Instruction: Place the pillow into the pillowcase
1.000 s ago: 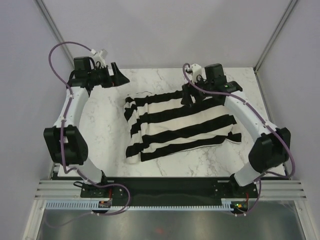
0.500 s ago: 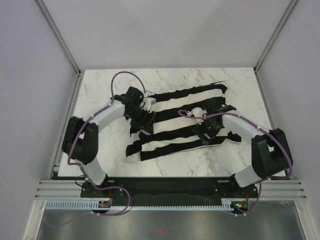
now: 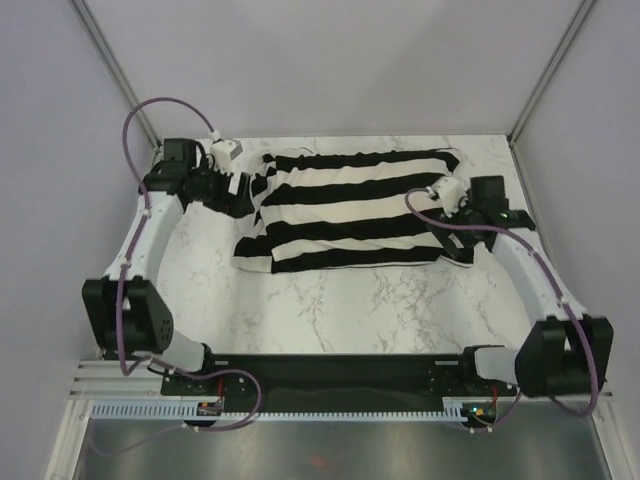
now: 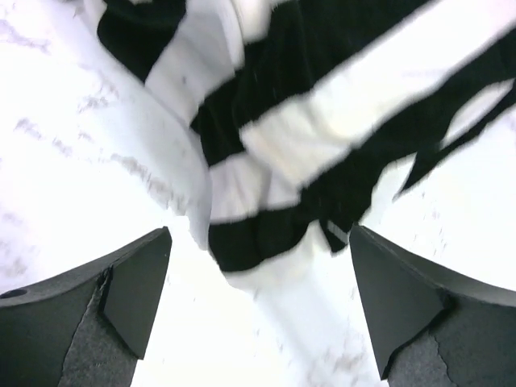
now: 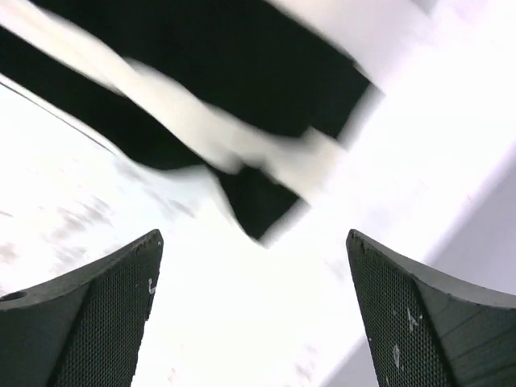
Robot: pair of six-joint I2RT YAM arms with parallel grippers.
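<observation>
Both arms had swung from over the pillowcase out to its ends. The left gripper and right gripper gaped empty. The pillow showed nowhere outside it, and the pillowcase lay too flat to hold it.

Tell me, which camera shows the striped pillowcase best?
The top view: the whole pillowcase lies spread on the table there. The left wrist view catches only a rumpled, blurred end; the right wrist view only a blurred corner.

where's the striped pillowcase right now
In the top view, the black-and-white striped fabric pillowcase lies on the far half of the white marble table, roughly centred.
</observation>
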